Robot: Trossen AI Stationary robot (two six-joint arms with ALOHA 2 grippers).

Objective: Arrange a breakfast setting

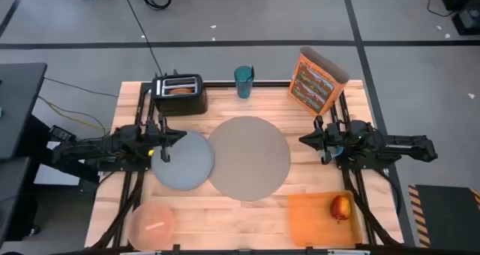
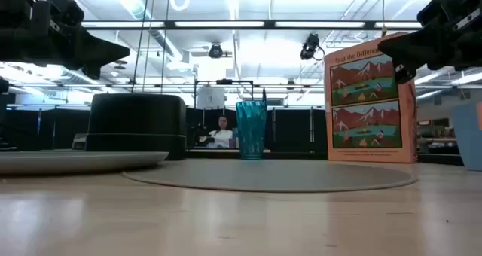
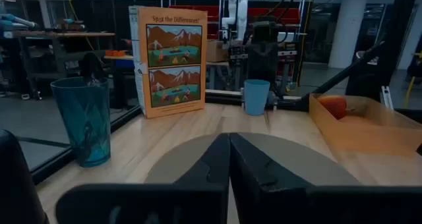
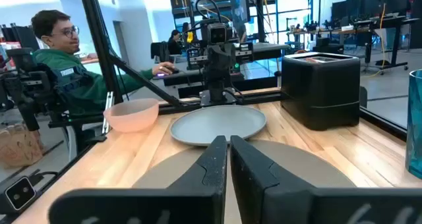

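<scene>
Here, the left pincer [image 1: 178,136] is seen clenched, its fingers pressed together with nothing between them, held above the edge of the grey-blue plate [image 1: 185,163] on the wooden tabletop [image 1: 247,214]. Just past that pincer's tip, toward the middle, the large round tan mat [image 1: 250,157] is laid, touching or slightly overlapping the plate. Behind the left pincer, at the far edge, the black toaster [image 1: 180,94] is set, with the blue-green tumbler [image 1: 244,82] beside it. The pink translucent bowl [image 1: 153,223] is found at the near corner on the left arm's side.

The right pincer [image 1: 304,139] is likewise clenched and empty, pointed at the mat from the opposite side without touching it. The orange cereal box [image 1: 318,81] is stood upright just behind this pincer. Nearer the front edge, the red-yellow apple [image 1: 340,208] is lying in the flat orange tray [image 1: 311,219]. A seated person [image 4: 62,66] is visible beyond the tabletop in the right wrist view.
</scene>
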